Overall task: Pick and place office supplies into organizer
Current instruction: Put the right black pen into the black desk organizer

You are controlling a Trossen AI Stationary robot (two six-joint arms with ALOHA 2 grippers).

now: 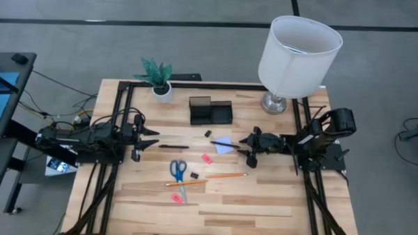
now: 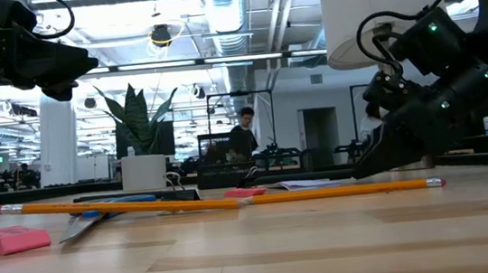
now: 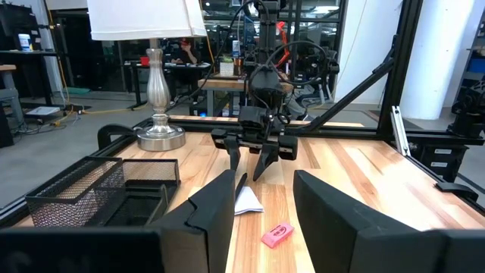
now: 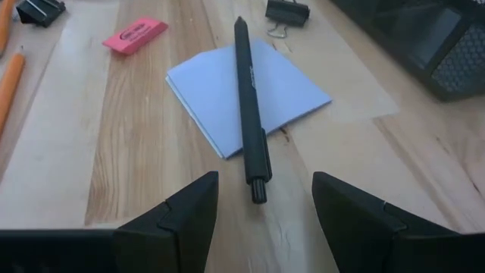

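Observation:
A black pen point(image 4: 251, 106) lies across the pale lavender note pad point(image 4: 212, 91), its clip end point(image 4: 258, 193) past the pad's edge on the wood. My right gripper point(image 4: 265, 216) is open and slants down at that end, one finger on each side, touching nothing; the high view shows the gripper point(image 1: 250, 151) right of the pad point(image 1: 224, 147). The black organizer point(image 1: 210, 110) stands at the table's far middle. My left gripper point(image 1: 143, 140) waits open at the left. Blue-handled scissors point(image 1: 178, 171), an orange pencil point(image 1: 225, 175), a pink eraser point(image 1: 207, 158) and a black clip point(image 1: 208, 133) lie flat on the table.
A white-shaded lamp point(image 1: 295, 54) stands at the far right corner, a white plant pot point(image 1: 162, 89) at the far left. A second black pen point(image 1: 173, 146), a second pencil point(image 1: 187, 181), an eraser point(image 1: 177, 198) and a clip point(image 1: 194, 175) lie mid-table. A person point(image 2: 244, 136) is in the room behind.

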